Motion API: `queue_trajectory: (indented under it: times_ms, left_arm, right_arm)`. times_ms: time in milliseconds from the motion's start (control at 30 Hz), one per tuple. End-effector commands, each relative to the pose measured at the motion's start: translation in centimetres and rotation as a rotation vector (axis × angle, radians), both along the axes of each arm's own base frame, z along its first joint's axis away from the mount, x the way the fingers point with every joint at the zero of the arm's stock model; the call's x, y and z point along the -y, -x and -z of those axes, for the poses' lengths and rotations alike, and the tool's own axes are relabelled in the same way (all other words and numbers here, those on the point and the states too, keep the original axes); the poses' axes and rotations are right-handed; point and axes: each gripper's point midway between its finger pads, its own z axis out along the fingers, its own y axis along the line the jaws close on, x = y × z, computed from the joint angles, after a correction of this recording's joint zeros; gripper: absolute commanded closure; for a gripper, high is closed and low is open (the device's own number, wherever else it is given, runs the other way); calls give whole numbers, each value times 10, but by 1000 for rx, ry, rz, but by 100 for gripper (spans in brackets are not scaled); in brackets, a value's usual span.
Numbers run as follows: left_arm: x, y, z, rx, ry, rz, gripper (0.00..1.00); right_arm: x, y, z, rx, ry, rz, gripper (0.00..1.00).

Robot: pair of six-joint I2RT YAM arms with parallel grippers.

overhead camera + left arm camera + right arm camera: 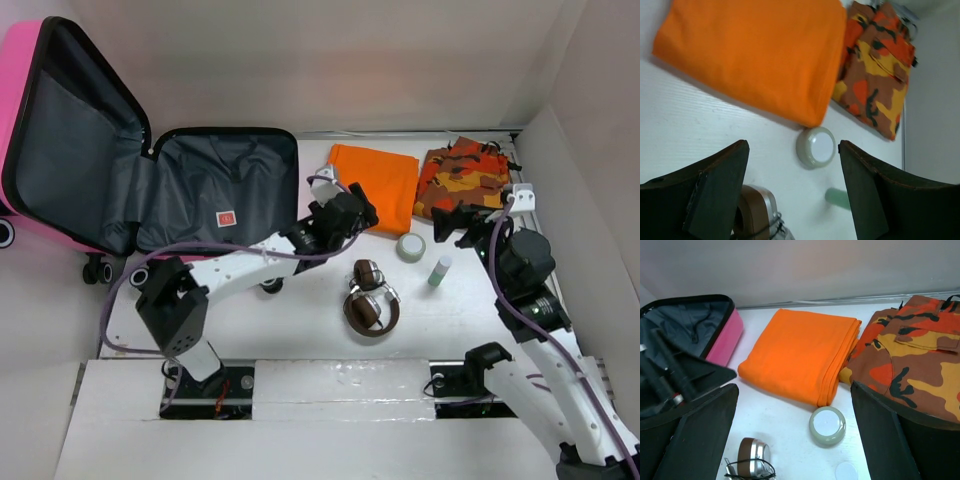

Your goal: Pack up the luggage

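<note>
The luggage (225, 190) is a hot-pink suitcase lying open at the left, dark grey lining up, its lid (70, 130) standing at its left; its pink edge (726, 336) shows in the right wrist view. My left gripper (360, 210) hovers open and empty beside the near edge of a folded orange cloth (380, 180); between its fingers (792, 165) I see bare table and a round grey-green jar (816, 146). My right gripper (462, 222) is open and empty above the front edge of a camouflage garment (465, 175). Its fingers (794, 390) frame the orange cloth (800, 352) and the jar (827, 425).
Brown and silver headphones (370, 300) lie in the middle, near the arms. A small green bottle (440, 270) stands right of the jar (410, 247). White walls close the back and the right side. The left arm (240, 265) stretches across the suitcase's front corner.
</note>
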Motion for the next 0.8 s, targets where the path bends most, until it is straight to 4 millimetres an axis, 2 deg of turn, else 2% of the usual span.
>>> queue_trajectory:
  times_ms: [0,33,67,233,333,433,567,600,667,700,733,767]
  left_arm:
    - [-18,-27,18,-149,99,-138,30]
    - [-21,-35,33,-196,102,-147,30]
    - [-20,-40,38,-213,109,-153,30]
    - [-10,-48,57,-266,143,-200,29]
    - [-2,-51,80,-318,174,-235,30]
    - [8,-58,87,-344,209,-256,32]
    - [16,-69,108,-382,196,-306,33]
    - [13,-77,119,-390,168,-331,33]
    - [18,-79,132,-425,166,-348,33]
    - [24,-81,132,-433,169,-340,33]
    - [22,-80,148,-459,132,-350,33]
    - [23,-80,151,-466,133,-358,33]
  right_arm:
    - [-4,0,-8,30,1,-21,0]
    - [-6,-1,-5,21,4,-30,0]
    - [-6,-1,-5,21,4,-30,0]
    - [-10,0,-5,21,4,-48,0]
    - [-14,1,-5,21,4,-68,0]
    - [-18,2,-8,30,2,-91,0]
    - [-19,3,-8,31,2,-100,0]
    - [-21,4,-8,31,2,-111,0]
    - [-20,6,-10,40,-1,-111,0]
    - [-20,6,-10,40,-1,-111,0]
    - [-20,6,-10,40,-1,-111,0]
    - [-22,6,-10,40,0,-120,0]
